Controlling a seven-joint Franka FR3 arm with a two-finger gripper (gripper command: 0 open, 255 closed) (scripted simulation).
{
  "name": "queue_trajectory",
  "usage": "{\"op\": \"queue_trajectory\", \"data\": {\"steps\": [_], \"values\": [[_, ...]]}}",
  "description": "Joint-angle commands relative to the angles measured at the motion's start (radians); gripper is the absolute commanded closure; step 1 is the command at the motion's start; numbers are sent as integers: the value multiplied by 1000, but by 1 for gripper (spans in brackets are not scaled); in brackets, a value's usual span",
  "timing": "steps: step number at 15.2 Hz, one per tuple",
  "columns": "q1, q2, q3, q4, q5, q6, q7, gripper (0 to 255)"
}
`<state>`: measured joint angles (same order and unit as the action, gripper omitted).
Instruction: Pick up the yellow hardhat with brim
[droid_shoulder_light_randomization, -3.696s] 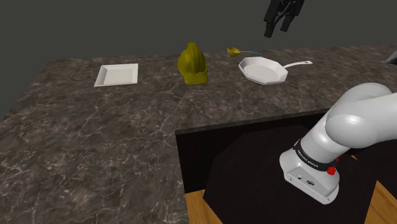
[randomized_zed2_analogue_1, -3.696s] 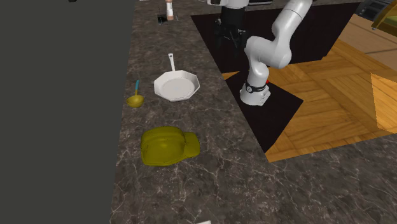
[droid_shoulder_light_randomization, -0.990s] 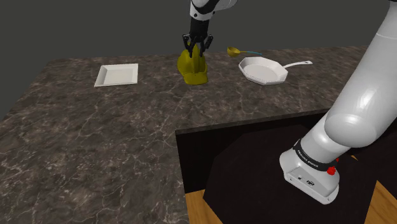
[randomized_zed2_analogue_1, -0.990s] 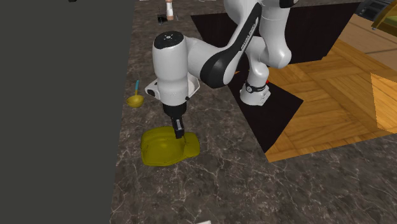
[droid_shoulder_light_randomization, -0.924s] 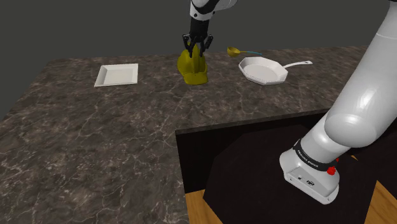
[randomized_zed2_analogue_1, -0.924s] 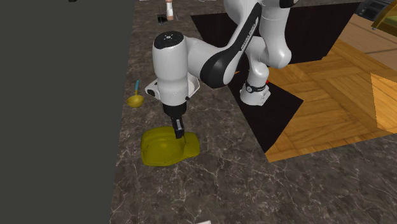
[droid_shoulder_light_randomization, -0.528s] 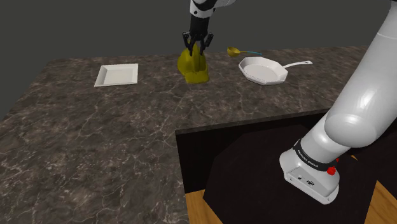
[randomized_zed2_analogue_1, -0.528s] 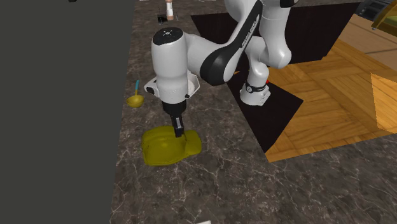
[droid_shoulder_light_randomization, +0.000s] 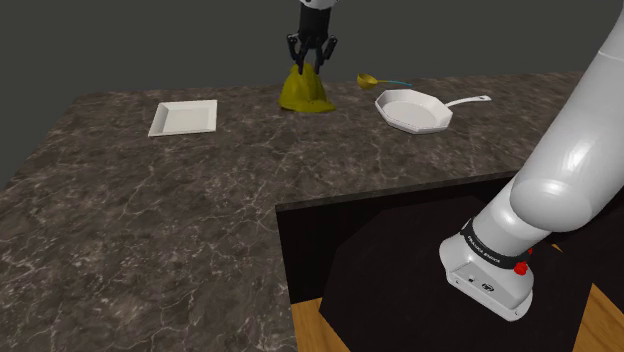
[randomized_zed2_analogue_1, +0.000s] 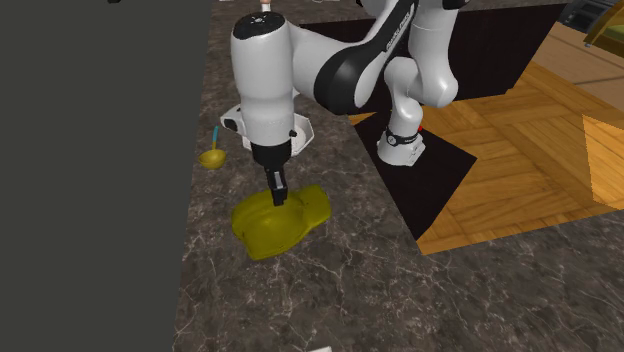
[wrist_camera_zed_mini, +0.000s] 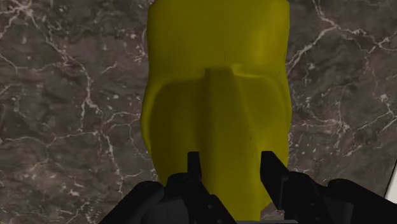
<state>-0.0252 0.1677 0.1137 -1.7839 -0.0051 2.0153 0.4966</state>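
The glossy olive-yellow brimmed hardhat (droid_shoulder_light_randomization: 306, 94) with a ridged crown is pinched by the black gripper (droid_shoulder_light_randomization: 310, 66), hanging tilted directly beneath it

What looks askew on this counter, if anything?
The hardhat: it tilts, gripped at its crest by the pincer, instead of sitting flat. The pan and plate lie level.

The dark marble counter (droid_shoulder_light_randomization: 150, 220) lies bare across the shoulder view's lower left and middle, while its far edge is taken up by a white square plate (droid_shoulder_light_randomization: 184, 117) at upper left, the yellow hardhat (droid_shoulder_light_randomization: 305, 92) at top middle, and right of it a white pan (droid_shoulder_light_randomization: 413, 110) and perhaps a small yellow scoop (droid_shoulder_light_randomization: 367, 79).
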Motion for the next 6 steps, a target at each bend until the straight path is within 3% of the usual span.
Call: {"op": "queue_trajectory", "data": {"steps": [1, 6], "values": [[0, -9, 0, 20, 1, -27, -1, 255], [0, -15, 0, 54, 2, -67, -1, 255]]}}
